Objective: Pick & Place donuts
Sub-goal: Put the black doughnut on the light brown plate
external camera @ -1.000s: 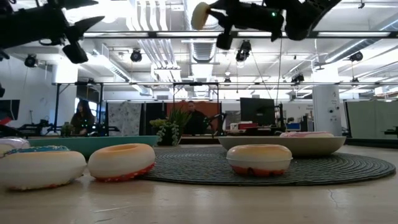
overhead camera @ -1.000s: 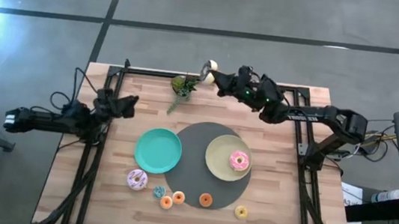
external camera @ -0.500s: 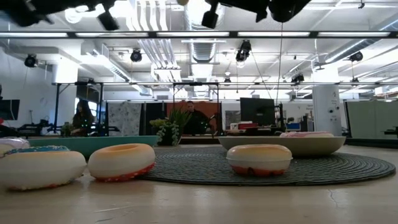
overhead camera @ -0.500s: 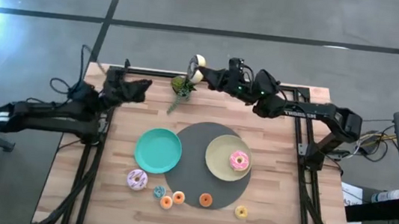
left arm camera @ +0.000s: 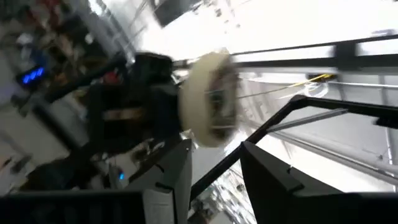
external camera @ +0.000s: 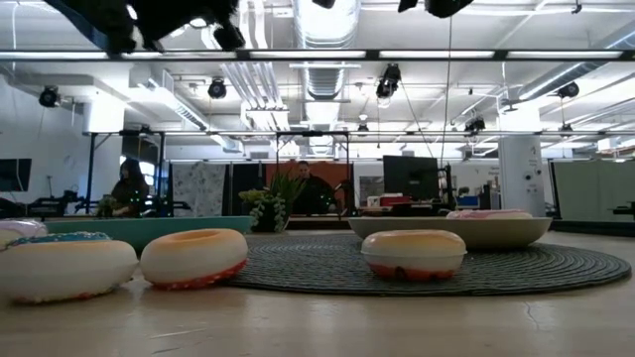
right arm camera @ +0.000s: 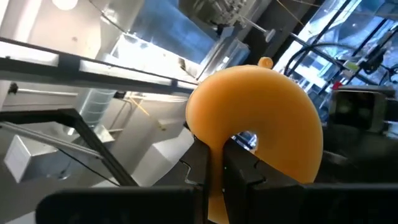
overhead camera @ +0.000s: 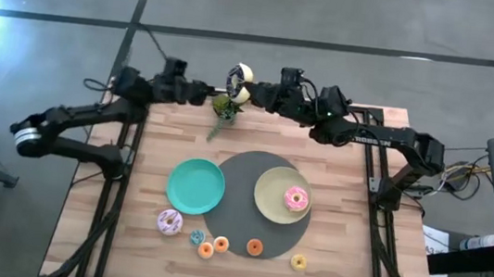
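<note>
My right gripper [overhead camera: 251, 90] is shut on the brown-and-white donut [overhead camera: 239, 79], held high over the table's far edge, above the little green plant [overhead camera: 225, 106]. Its orange underside fills the right wrist view [right arm camera: 261, 118]. My left gripper [overhead camera: 207, 92] is open and level, just left of that donut, pointing at it. In the left wrist view the donut [left arm camera: 208, 99] stands edge-on just beyond my left gripper [left arm camera: 214, 171]. The pink donut [overhead camera: 296, 198] lies on the pale-yellow plate [overhead camera: 272, 181]. The lilac donut [overhead camera: 169, 222] lies on the table. My right gripper pinches the donut's ring [right arm camera: 214, 155] between its two fingers; one finger [right arm camera: 239, 165] stands at the hole, the other [right arm camera: 198, 163] outside the ring. The fingers come level from the table's right side. The donut stands on edge, lifted clear of everything.
The teal plate [overhead camera: 196, 186] and the pale-yellow plate lie on and beside a round grey mat [overhead camera: 243, 171]. Several tiny donuts lie along the near edge: blue [overhead camera: 197, 236], orange [overhead camera: 205, 249], orange [overhead camera: 254, 247], orange, yellow [overhead camera: 298, 262]. They also show close up in the low view [external camera: 193, 256].
My left gripper has risen and swung from the table's left side toward the far edge, up to the held donut. My right gripper has carried the donut up and toward the table's left, above the plant, out of the low view's top.
</note>
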